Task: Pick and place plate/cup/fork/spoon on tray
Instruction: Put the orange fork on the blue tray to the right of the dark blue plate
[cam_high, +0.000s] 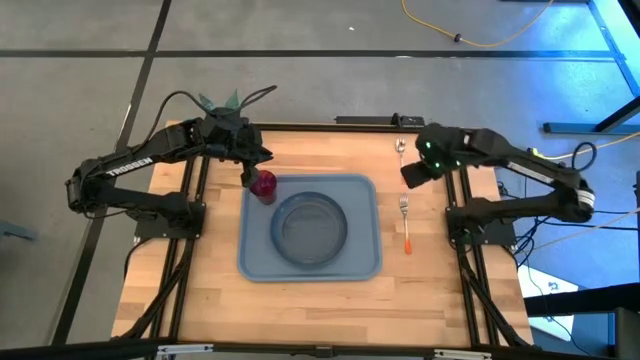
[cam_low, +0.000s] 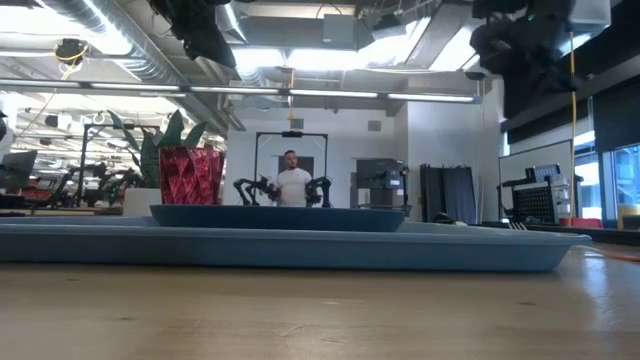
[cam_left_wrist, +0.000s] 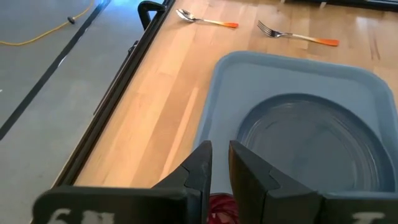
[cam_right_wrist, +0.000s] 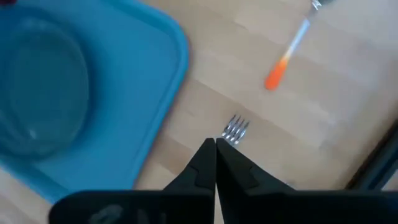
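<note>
Overhead, the tray (cam_high: 310, 227) lies in the middle of the worktop (cam_high: 330, 300) with the plate (cam_high: 311, 227) resting in its centre. The cup (cam_high: 264, 185) stands at the tray's far left corner, under the left gripper (cam_high: 250, 172). The fork (cam_high: 405, 222) lies on bare wood just beside the tray's right edge, orange handle toward the near edge, and the spoon (cam_high: 399, 148) lies near the worktop's far edge. The right gripper (cam_high: 413, 173) hangs above the wood between spoon and fork.

From table height, the plate (cam_low: 278, 217) sits on the tray (cam_low: 290, 245), and the cup (cam_low: 190, 175) stands at its left end. A person (cam_low: 293, 182) stands far back in the room.

On the left wrist camera, the left gripper (cam_left_wrist: 221, 163) has its fingers (cam_left_wrist: 200, 168) slightly parted above the cup (cam_left_wrist: 219, 208), which shows only as a red sliver between them; whether they grip it I cannot tell. The spoon (cam_left_wrist: 205, 20) and fork (cam_left_wrist: 297, 35) lie beyond the tray (cam_left_wrist: 224, 93).

On the right wrist camera, the right gripper (cam_right_wrist: 216, 149) has its fingers pressed together, holding nothing, directly over the fork (cam_right_wrist: 235, 129), whose tines show past the tips. The spoon (cam_right_wrist: 291, 50) lies farther off.
</note>
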